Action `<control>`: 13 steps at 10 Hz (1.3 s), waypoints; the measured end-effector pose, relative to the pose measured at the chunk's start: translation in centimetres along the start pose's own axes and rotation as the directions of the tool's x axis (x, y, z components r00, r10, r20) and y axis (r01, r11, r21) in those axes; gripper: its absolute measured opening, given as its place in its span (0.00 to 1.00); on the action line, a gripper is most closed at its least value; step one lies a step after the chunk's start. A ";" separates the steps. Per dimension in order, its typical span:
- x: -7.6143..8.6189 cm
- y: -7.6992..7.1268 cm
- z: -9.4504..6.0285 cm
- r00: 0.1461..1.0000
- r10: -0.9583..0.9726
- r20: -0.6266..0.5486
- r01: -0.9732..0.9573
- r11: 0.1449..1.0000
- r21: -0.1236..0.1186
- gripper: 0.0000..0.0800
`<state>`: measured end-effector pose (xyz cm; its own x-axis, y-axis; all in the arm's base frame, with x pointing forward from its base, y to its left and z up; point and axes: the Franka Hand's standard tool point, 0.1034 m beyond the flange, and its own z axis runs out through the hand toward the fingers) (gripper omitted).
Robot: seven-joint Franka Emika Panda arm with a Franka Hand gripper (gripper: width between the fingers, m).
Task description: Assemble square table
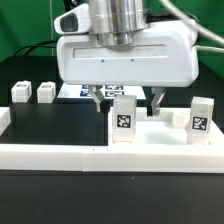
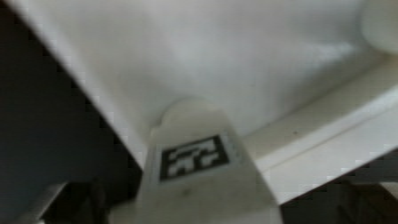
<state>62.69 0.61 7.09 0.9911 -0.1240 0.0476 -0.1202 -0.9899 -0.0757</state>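
Exterior view: the arm's white wrist housing [image 1: 125, 55] fills the upper centre of the frame and blocks most of what sits behind it. The jaws hang below it, spread wide, with nothing gripped. The dark fingers [image 1: 96, 97] are well apart, one on either side of a tagged leg.

The square table slab [image 1: 160, 135] lies flat on the black desk [image 1: 50, 125] at lower right of the frame, with its front edge against the long white border wall [image 1: 60, 158]. Two legs stand upright at the slab:
- The centre leg [image 1: 123, 118] is at the slab's corner nearest frame centre, tag facing the camera, under the gap between the jaws.
- The right leg [image 1: 198, 117] is near the frame's right edge, tag also showing.

Can't tell whether either is screwed in or just standing there. A small white stub [image 1: 175, 118] sits between them, too small to identify.

Two spare legs lie side by side on the desk at upper left, the outer spare leg [image 1: 20, 92] and the inner spare leg [image 1: 45, 92], well apart from the slab. The marker board [image 1: 78, 90] is mid-frame, mostly hidden behind the housing.

Wrist view: blurry. The centre leg sits between the two dark fingers with a gap on each side and no contact visible. Behind it are the slab's flat face and raised rim, with dark desk beyond.
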 end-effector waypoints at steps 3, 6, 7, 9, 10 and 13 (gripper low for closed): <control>-0.1 -0.1 0.2 1.000 -0.003 0.006 0.003 1.000 -0.003 0.81; -0.1 -0.1 0.3 0.991 0.132 0.007 -0.132 0.991 -0.001 0.47; -0.1 0.0 0.3 0.979 0.202 0.007 -0.202 0.979 -0.003 0.36; -0.1 0.1 0.3 0.929 0.369 0.001 -0.369 0.929 -0.003 0.36; -0.1 0.1 0.3 0.867 0.498 -0.009 -0.498 0.867 -0.005 0.36; -0.2 0.2 0.3 0.431 0.902 0.038 -0.902 0.431 0.001 0.36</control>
<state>62.45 0.44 6.79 0.3208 -0.9433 -0.0853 -0.9461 -0.3148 -0.0768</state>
